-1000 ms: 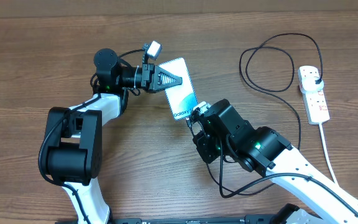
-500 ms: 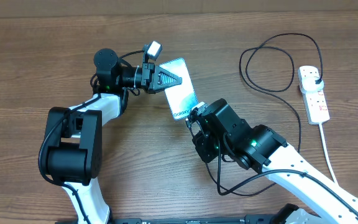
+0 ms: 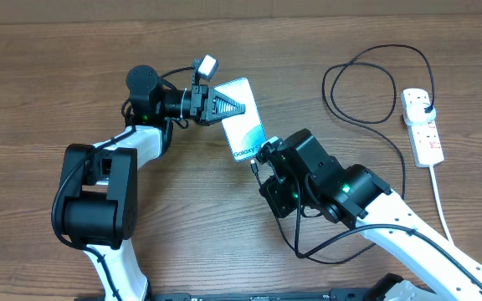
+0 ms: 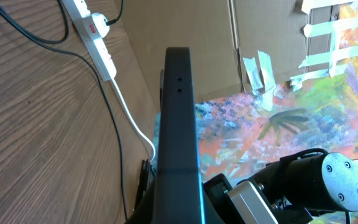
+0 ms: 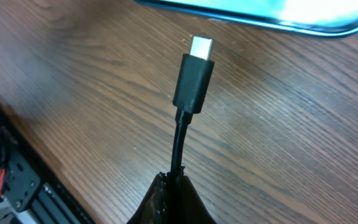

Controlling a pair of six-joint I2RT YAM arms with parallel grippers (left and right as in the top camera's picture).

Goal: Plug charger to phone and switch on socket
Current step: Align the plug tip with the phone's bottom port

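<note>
My left gripper (image 3: 234,107) is shut on the phone (image 3: 242,121), which shows its light blue screen tilted up off the table. In the left wrist view the phone's dark edge (image 4: 178,124) runs up the middle. My right gripper (image 3: 263,155) is shut on the charger cable just behind its connector. In the right wrist view the black connector with its silver tip (image 5: 194,78) points at the phone's lower edge (image 5: 272,15), a short gap away. The charger cable (image 3: 366,67) loops to a white plug in the white socket strip (image 3: 422,125) at the right.
The socket's thick white cord (image 3: 443,209) runs down toward the front right edge. The strip also shows in the left wrist view (image 4: 92,31). A painted board and cardboard stand behind the table in the left wrist view (image 4: 278,118).
My right gripper has stayed beside the phone's lower end. The left arm and phone have stayed still.
</note>
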